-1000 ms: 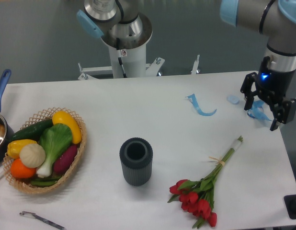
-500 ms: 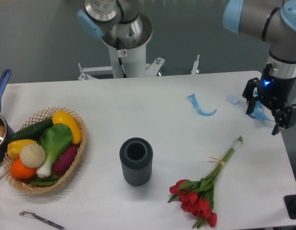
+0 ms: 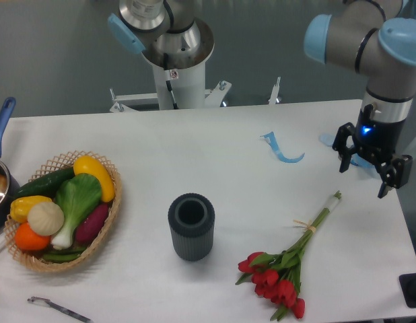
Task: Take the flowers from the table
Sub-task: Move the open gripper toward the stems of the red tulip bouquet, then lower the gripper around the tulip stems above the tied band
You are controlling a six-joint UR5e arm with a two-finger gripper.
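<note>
1. The white worktop [image 3: 215, 155] carries a wicker basket [image 3: 107, 222] of vegetables at left.
2. The gripper [image 3: 362, 173] hangs at right, fingers [image 3: 385, 186] spread, empty.
3. The flowers [image 3: 289, 269] lie flat near the front right.

white table [image 3: 194, 148] with flowers [image 3: 289, 266], vase [image 3: 191, 227], basket [image 3: 93, 252], ribbon [image 3: 281, 151]

Flowers [image 3: 285, 266] lie on table [image 3: 194, 155], 4 o'clock of the cup [image 3: 191, 227]. Basket [image 3: 106, 222] at cup's 9 o'clock. Gripper [image 3: 363, 172] hangs at 1 o'clock of flowers.
</note>
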